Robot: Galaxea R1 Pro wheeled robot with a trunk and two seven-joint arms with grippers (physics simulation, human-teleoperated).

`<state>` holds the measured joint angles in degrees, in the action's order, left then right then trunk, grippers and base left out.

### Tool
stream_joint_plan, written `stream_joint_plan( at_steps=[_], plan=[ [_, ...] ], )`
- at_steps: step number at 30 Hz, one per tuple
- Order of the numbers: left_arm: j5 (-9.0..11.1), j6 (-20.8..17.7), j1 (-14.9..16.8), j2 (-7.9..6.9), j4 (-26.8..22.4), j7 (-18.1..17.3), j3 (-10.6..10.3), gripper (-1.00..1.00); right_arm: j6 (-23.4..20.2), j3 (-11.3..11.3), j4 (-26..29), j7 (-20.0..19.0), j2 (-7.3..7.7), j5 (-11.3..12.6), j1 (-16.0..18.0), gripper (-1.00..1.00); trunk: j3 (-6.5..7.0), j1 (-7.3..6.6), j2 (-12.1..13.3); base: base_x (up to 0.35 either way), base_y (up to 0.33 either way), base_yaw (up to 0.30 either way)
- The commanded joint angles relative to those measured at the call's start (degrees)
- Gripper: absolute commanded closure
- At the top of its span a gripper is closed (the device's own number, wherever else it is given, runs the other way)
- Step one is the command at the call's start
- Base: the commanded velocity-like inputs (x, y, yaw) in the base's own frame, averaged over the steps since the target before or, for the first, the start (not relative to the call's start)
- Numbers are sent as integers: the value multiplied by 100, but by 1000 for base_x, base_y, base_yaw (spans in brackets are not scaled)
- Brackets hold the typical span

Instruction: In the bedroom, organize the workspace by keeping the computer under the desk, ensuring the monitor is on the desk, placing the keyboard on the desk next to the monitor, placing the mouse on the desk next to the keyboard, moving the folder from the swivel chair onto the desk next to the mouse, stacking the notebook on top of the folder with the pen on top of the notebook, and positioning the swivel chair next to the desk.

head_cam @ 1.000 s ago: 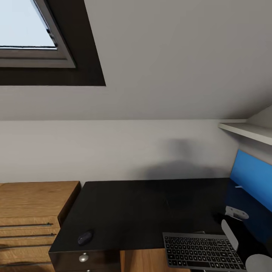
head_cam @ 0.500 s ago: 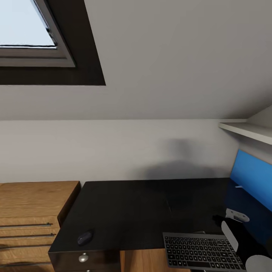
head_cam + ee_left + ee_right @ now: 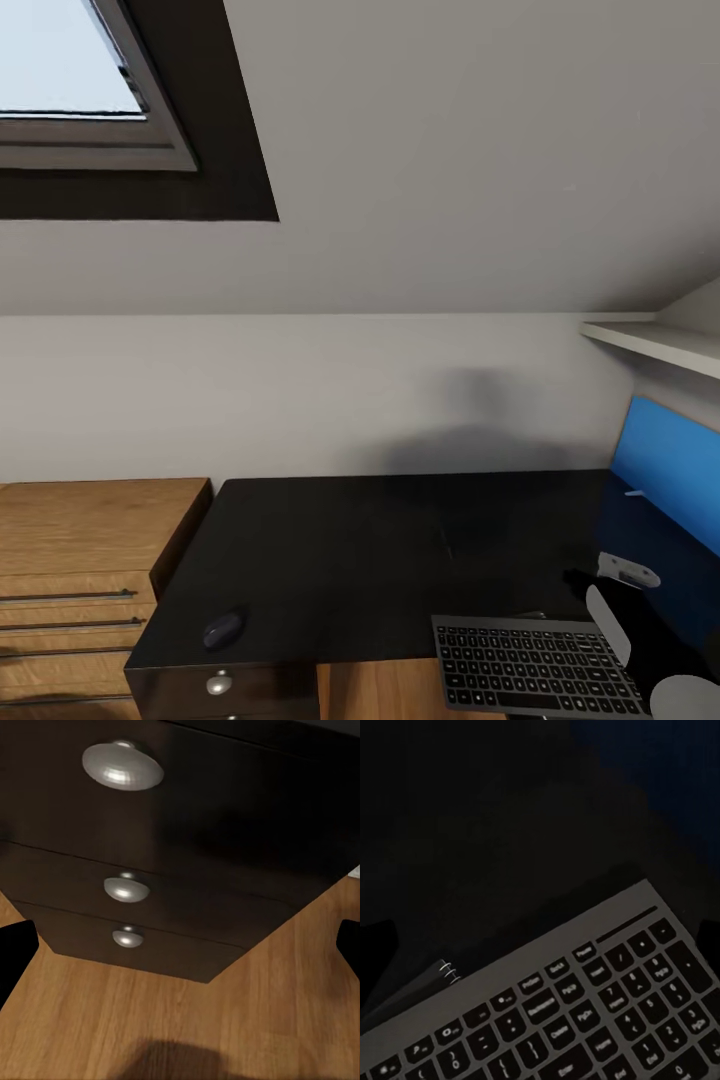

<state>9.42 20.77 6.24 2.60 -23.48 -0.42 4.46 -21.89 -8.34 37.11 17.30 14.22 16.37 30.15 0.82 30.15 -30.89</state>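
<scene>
The long black desk (image 3: 400, 540) spans the lower part of the head view. The small dark mouse (image 3: 222, 630) lies at its front left corner. The dark grey keyboard (image 3: 535, 665) lies at the front right, also seen close up in the right wrist view (image 3: 607, 1012). My right arm (image 3: 608, 608) hangs beside its right end. My right gripper (image 3: 540, 945) is open over the keyboard's far edge, holding nothing. My left gripper (image 3: 180, 952) is open, low before the desk's drawer unit (image 3: 187, 840). A bright blue upright panel (image 3: 665, 470) stands at the desk's right end; I cannot tell whether it is the monitor or the folder.
A light wooden dresser (image 3: 90, 570) with long bar handles adjoins the desk's left end. A skylight (image 3: 60, 80) sits in the sloped wall and a pale shelf (image 3: 660, 345) juts out at right. Three round silver knobs (image 3: 124, 765) line the drawers above the wood floor (image 3: 150, 1020).
The head view has shifted very slightly. My right wrist dropped a little toward the keyboard a second ago; the mouse and keyboard have not moved.
</scene>
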Motion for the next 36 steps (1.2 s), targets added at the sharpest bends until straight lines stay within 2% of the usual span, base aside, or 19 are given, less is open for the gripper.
stream_joint_plan(
  at_steps=[1,36],
  plan=[
    [7,15,1,4,3,-4,19,-100,-17,7,8,35,2,60,0,-100,-20,24,-45,0,0,0],
    [16,-3,2,-5,10,24,20,-100,3,25,7,19,-16,58,0,-100,-649,793,-1449,0,0,0]
  ],
)
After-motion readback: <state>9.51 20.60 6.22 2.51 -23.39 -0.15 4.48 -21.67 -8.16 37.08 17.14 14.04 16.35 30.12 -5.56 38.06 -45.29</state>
